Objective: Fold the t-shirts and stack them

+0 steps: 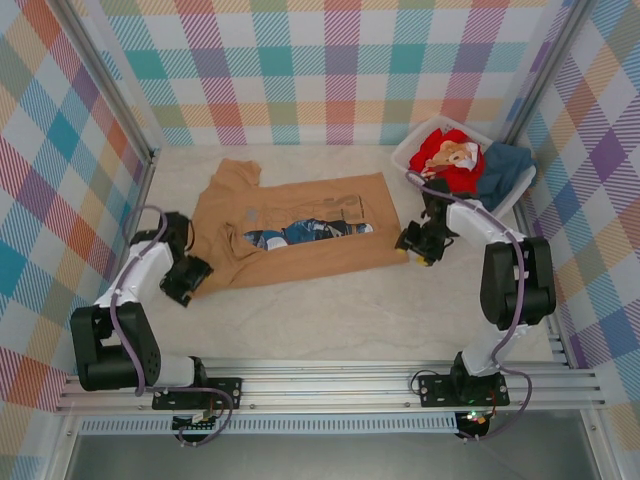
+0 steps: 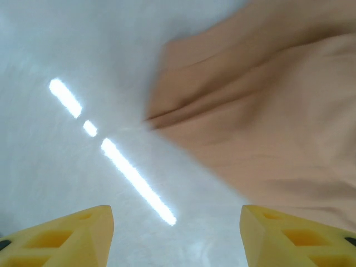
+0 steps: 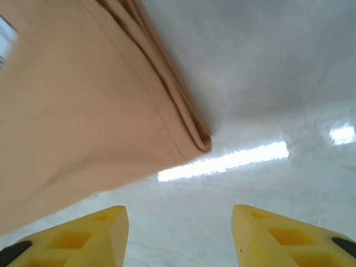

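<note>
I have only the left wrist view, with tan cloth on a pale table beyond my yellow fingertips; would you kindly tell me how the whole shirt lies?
Observer: The tan-brown cloth t-shirt lies flat across the pale table, with a strip of blue-and-white print showing at its middle.
Operator: Thank you. Where is the right gripper?
Observer: The right gripper is at the shirt's right edge, open and holding nothing.
Operator: Are there other shirts?
Observer: Yes, a red printed t-shirt and a dark teal t-shirt lie in the white plastic slatted basket at the far right corner.
</note>
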